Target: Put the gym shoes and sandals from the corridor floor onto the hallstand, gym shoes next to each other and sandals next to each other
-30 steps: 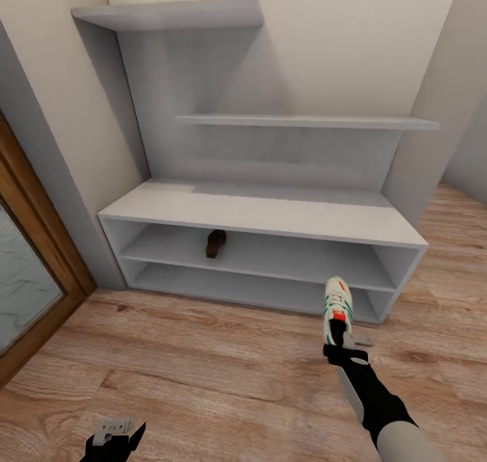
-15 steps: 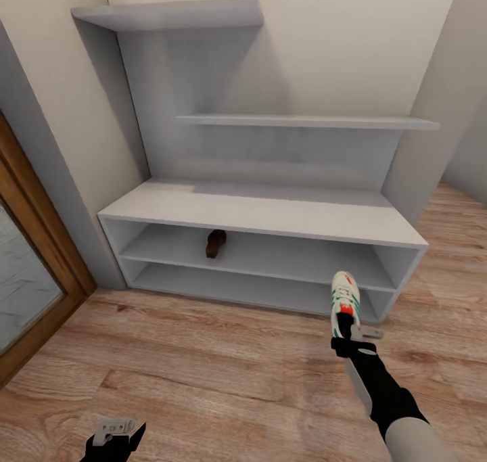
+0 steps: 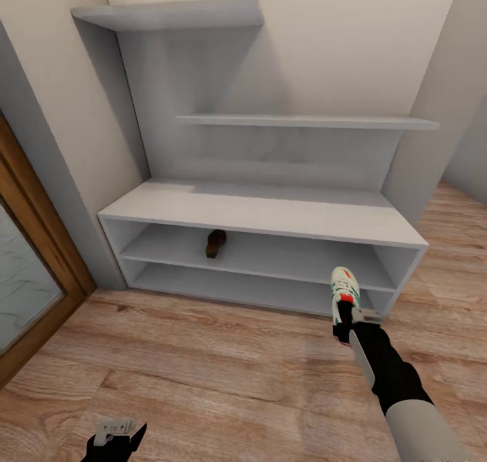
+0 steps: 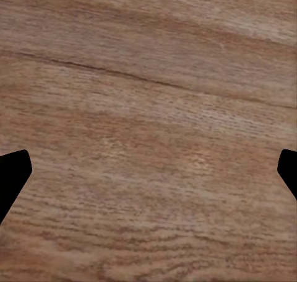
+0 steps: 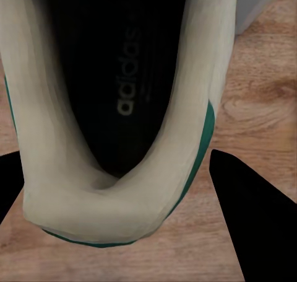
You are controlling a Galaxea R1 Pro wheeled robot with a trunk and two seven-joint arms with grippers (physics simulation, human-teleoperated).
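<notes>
1. Hallstand (image 3: pixel 264 213): white unit against the corridor wall, a low bench top over two long open shelves, with two white wall shelves above it.
2. Sandal (image 3: pixel 216 243): one brown sandal lies on the upper open shelf, left of centre, toe toward the viewer. It sits back in the shadow of the bench top.
3. Gym shoe (image 3: pixel 344 293): white sneaker with green stripes and a red-orange patch, held in the air in front of the hallstand's right end, its toe pointing toward the shelves. In the right wrist view the gym shoe (image 5: pixel 117 108) shows its heel collar and dark insole, with wood planks beneath it.
4. Right pincer (image 3: pixel 345 325): closed on the heel end of the gym shoe, at the end of the outstretched black and grey arm. In the right wrist view the dark fingers (image 5: pixel 253 220) flank the heel on either side.
5. Left pincer (image 3: pixel 115 438): low at the near edge of the head view, over the corridor floor (image 3: pixel 203 367). In the left wrist view its two dark fingertips (image 4: pixel 12 176) stand well apart, with nothing but wood-grain floor (image 4: pixel 148 133) between them.
6. A wood-framed door panel (image 3: pixel 34 259) stands to the left of the hallstand.
</notes>
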